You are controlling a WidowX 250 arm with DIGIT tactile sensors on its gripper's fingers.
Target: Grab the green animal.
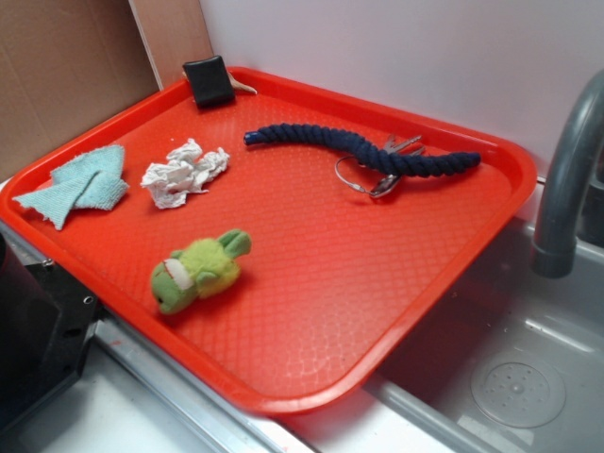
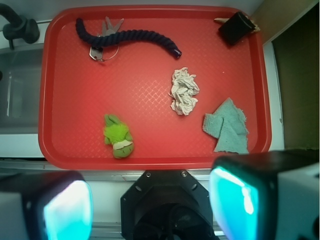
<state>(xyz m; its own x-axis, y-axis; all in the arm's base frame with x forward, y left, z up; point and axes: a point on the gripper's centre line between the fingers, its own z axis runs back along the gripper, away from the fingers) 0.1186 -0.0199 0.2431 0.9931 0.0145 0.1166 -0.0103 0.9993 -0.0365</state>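
Our fingers (image 2: 67,210) hang spread wide and empty, high above and off the near rim of the red plastic tray (image 2: 150,162), on which the small lime-green plush frog (image 2: 118,136) lies, its long axis slanting.

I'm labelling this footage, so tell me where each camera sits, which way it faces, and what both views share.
Exterior: beside the tray's near corner, angled down across it toward the wall; no gripper shows.
Wrist: high on the arm, looking straight down; the gripper, open, fills the bottom edge.
Shared: green animal, crumpled tissue, blue rope, keys, teal cloth, faucet.
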